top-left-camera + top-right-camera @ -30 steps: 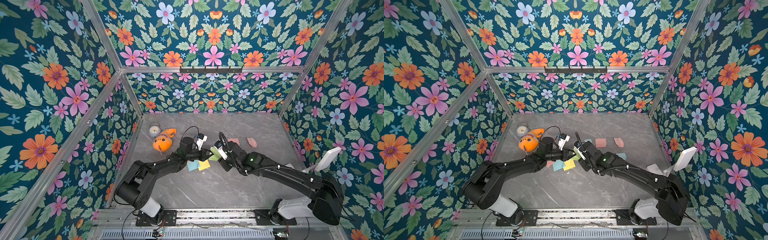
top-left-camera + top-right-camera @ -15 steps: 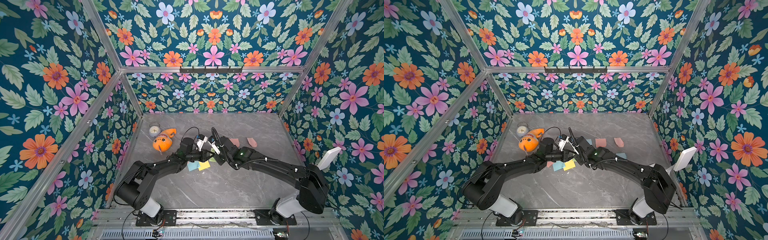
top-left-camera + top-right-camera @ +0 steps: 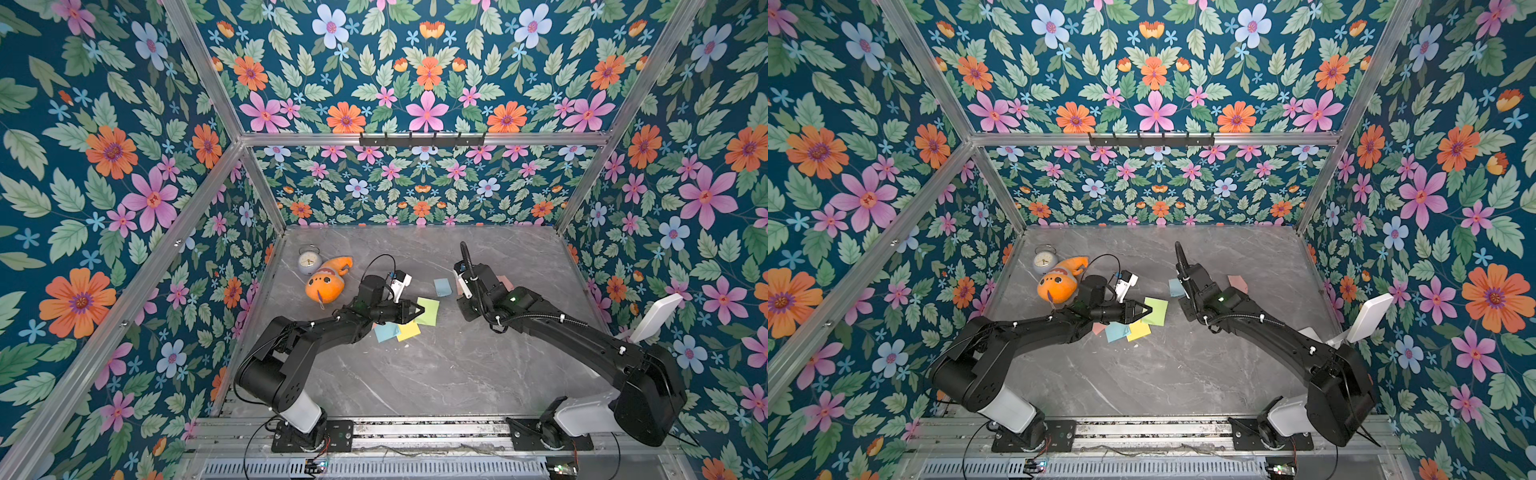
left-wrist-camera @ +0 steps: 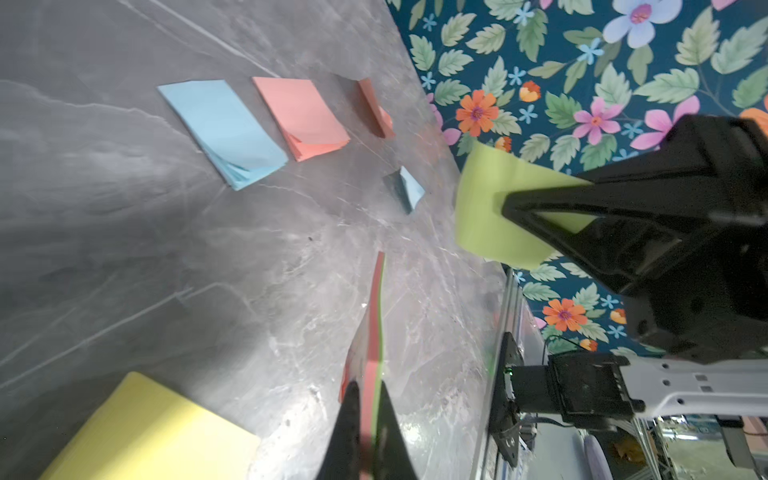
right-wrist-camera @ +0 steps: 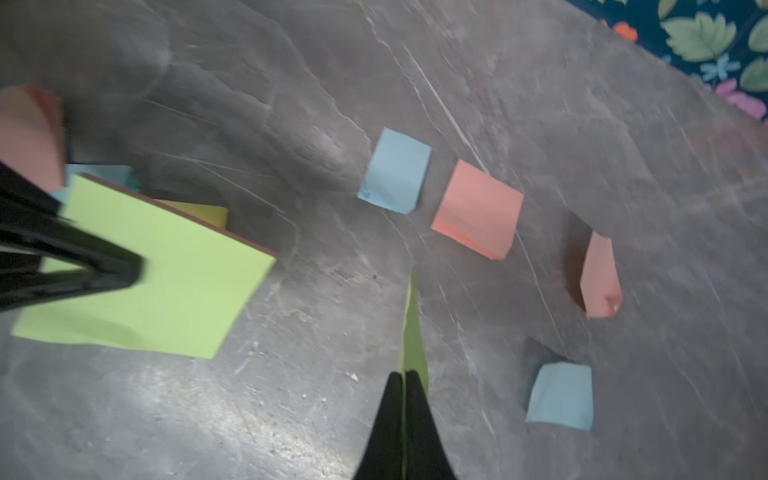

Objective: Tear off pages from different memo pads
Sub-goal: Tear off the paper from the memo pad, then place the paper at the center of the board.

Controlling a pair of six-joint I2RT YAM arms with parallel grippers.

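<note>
Your left gripper is pinching the edge of a pale green square memo pad, with a light blue square pad and a yellow square pad lying just beside it. Your black right arm is hovering near a thin light blue paper page.

Floral walls, grey marble floor

A: Anything legible here — labels, brands, numbers?
B: Nothing. The alarm clock at ten o'clock on the table has a dial — its numerals are too small to read.
</note>
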